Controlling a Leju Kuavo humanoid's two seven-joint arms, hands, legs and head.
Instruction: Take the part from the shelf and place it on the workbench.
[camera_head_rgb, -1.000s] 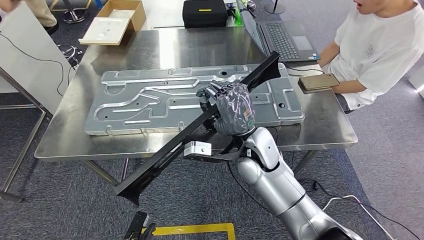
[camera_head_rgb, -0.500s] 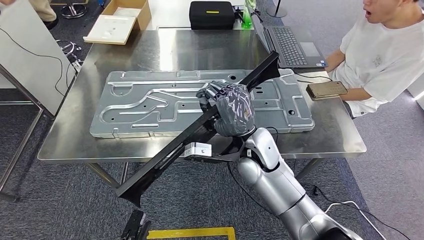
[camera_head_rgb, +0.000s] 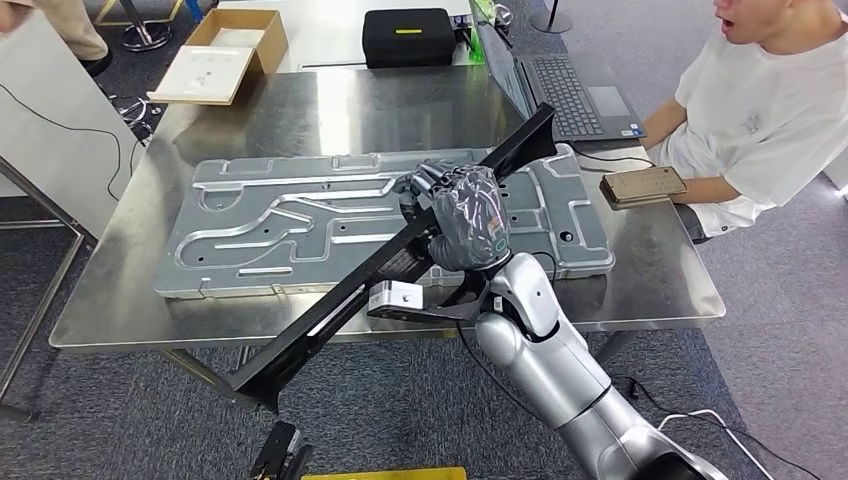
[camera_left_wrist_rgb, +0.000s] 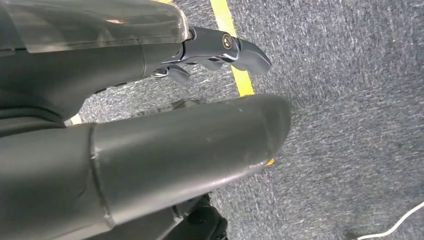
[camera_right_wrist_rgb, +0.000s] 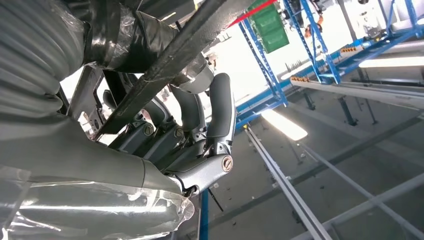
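Note:
The part is a long black bar (camera_head_rgb: 340, 305), and my right hand (camera_head_rgb: 460, 215) grips it near its middle. It slants from low over the floor at the near left up to its far end above the steel workbench (camera_head_rgb: 650, 270). The bar hangs over a large grey stamped panel (camera_head_rgb: 280, 220) lying on the workbench, not touching it. In the right wrist view the bar (camera_right_wrist_rgb: 185, 45) crosses the palm with dark fingers (camera_right_wrist_rgb: 220, 110) curled around it. My left hand (camera_left_wrist_rgb: 150, 100) hangs above the carpet, fingers apart from the thumb, holding nothing.
A person in a white shirt (camera_head_rgb: 770, 110) sits at the workbench's right end beside a laptop (camera_head_rgb: 570, 85) and a brown flat object (camera_head_rgb: 642, 185). A black case (camera_head_rgb: 408, 35) and a cardboard box (camera_head_rgb: 225, 55) lie beyond. A yellow floor line (camera_left_wrist_rgb: 232, 35) runs below.
The whole picture has shifted a little, so the camera has moved; the workbench now sits slightly lower and to the left. My right hand still grips the bar the same way.

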